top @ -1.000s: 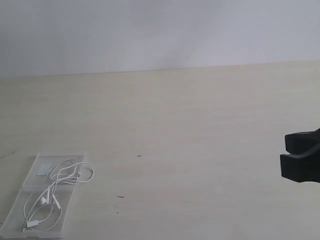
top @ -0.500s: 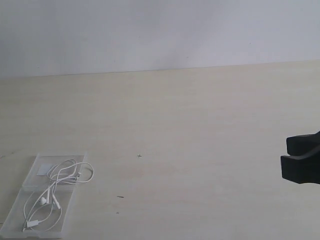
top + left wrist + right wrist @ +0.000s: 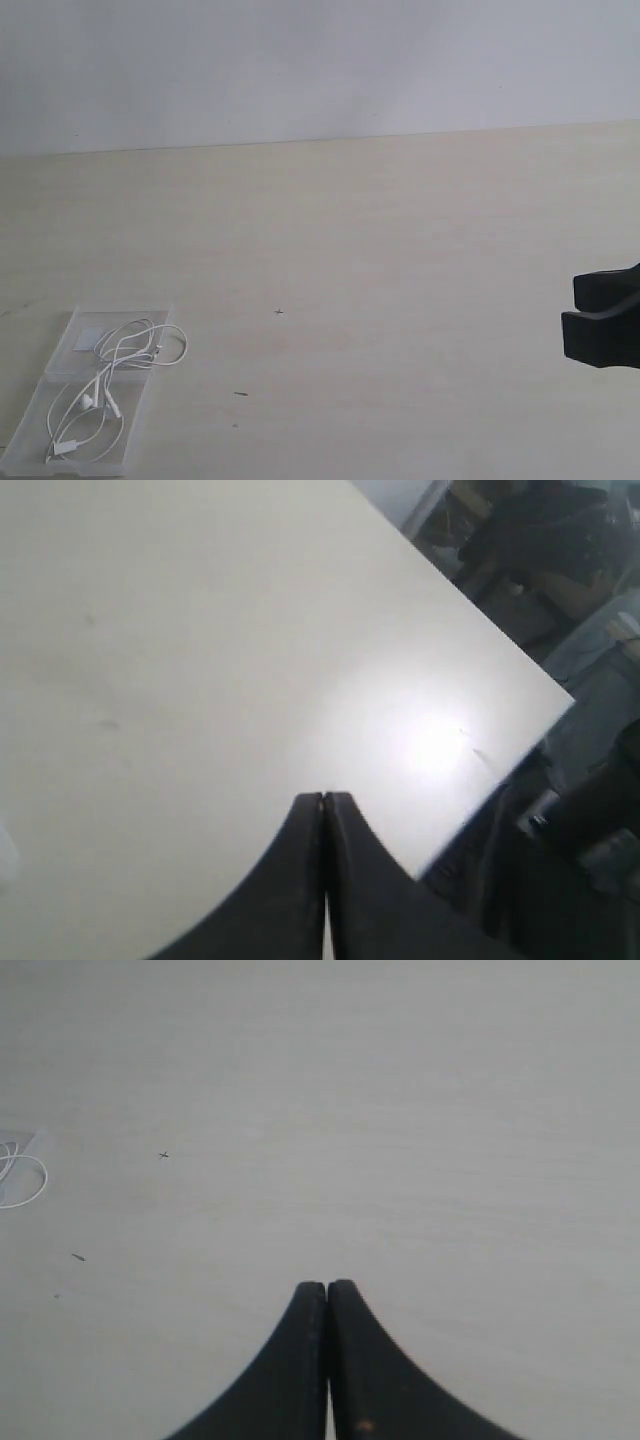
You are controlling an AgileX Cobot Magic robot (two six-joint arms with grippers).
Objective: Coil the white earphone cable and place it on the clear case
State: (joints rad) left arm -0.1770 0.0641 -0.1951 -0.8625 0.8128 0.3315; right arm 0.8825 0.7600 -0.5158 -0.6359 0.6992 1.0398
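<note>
well apart: clear case (image 3: 33,428), right end effector (image 3: 575,308)

Clear plastic case (image 3: 134,400), smooth matt table (image 3: 400,250)

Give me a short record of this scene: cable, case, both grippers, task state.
cable: long thin white earphone cable, loosely coiled, lying on the case; one loop passes its edge
case: flat clear plastic case, opened flat, on the pale table, lower left of exterior view
left gripper: shut, empty
right gripper: shut, empty, far from the cable
task state: cable already on case
</note>
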